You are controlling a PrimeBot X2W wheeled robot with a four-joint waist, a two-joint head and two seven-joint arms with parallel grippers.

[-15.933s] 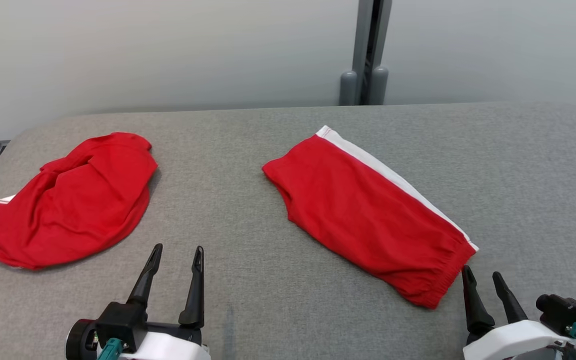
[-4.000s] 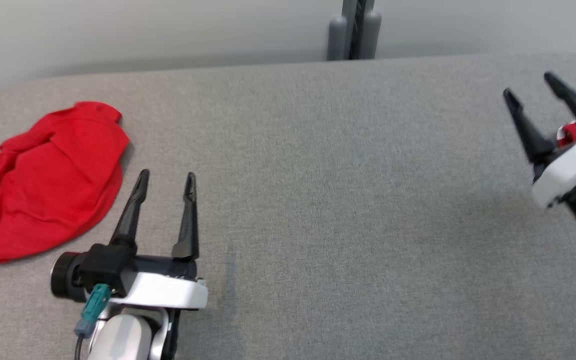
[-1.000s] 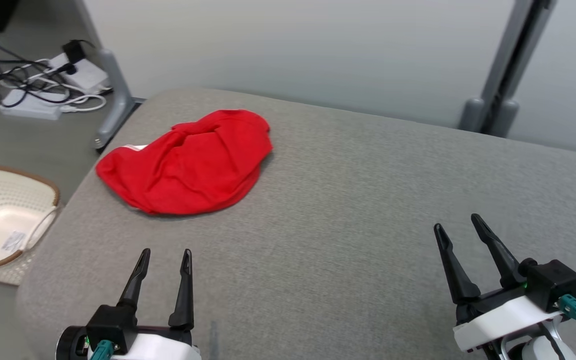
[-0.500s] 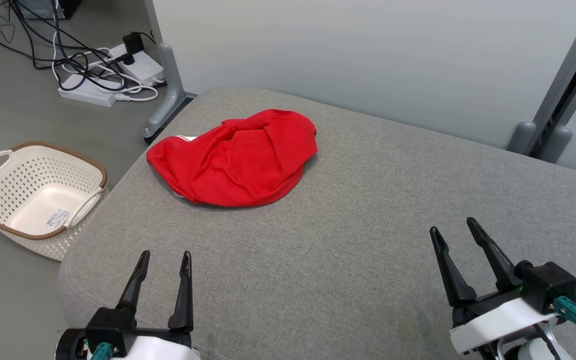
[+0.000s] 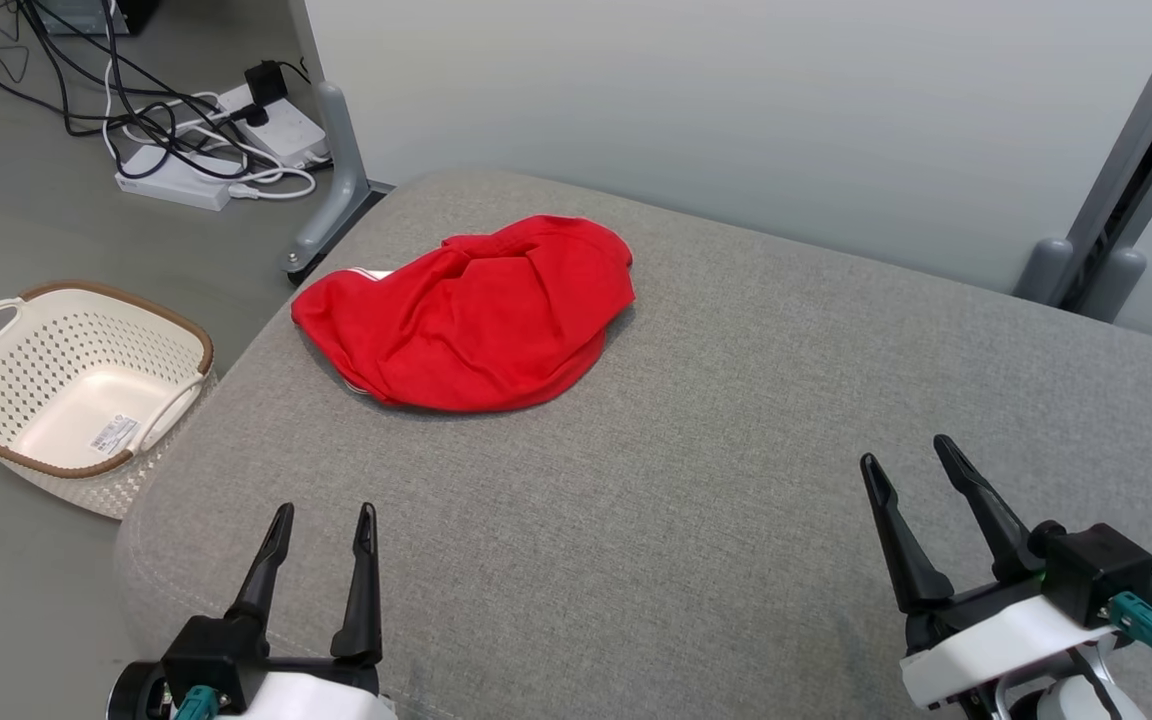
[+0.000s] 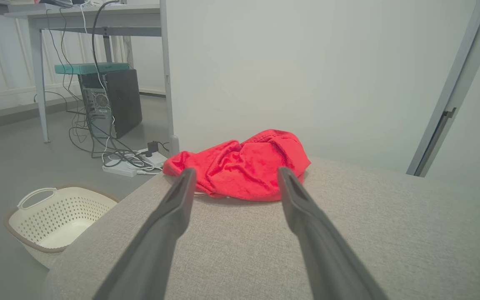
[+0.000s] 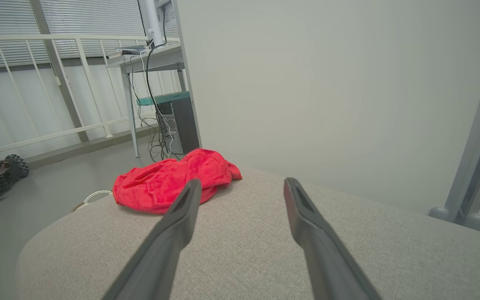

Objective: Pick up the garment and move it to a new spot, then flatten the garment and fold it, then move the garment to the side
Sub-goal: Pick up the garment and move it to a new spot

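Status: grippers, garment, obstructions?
Jaws open, empty on left gripper and right gripper. Untouched: crumpled red fabric garment, far left corner of grey upholstered table. Nothing between grippers and garment.

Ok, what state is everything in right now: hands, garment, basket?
left hand: open, holding nothing, over the table's near edge
right hand: open, holding nothing
red garment: crumpled heap at the table's far left corner, neither hand touching it
basket: upright on the floor left of the table, no clothes inside

- L end effector [image 5: 325, 510]: 2 long tapered blk fingers [image 5: 264, 570], blk mount [image 5: 206, 648], white wrist shell [image 5: 321, 697], teal connector [image 5: 194, 704].
- R end effector [image 5: 904, 450]: same build, teal plug [image 5: 1148, 622] w/ dark cable.
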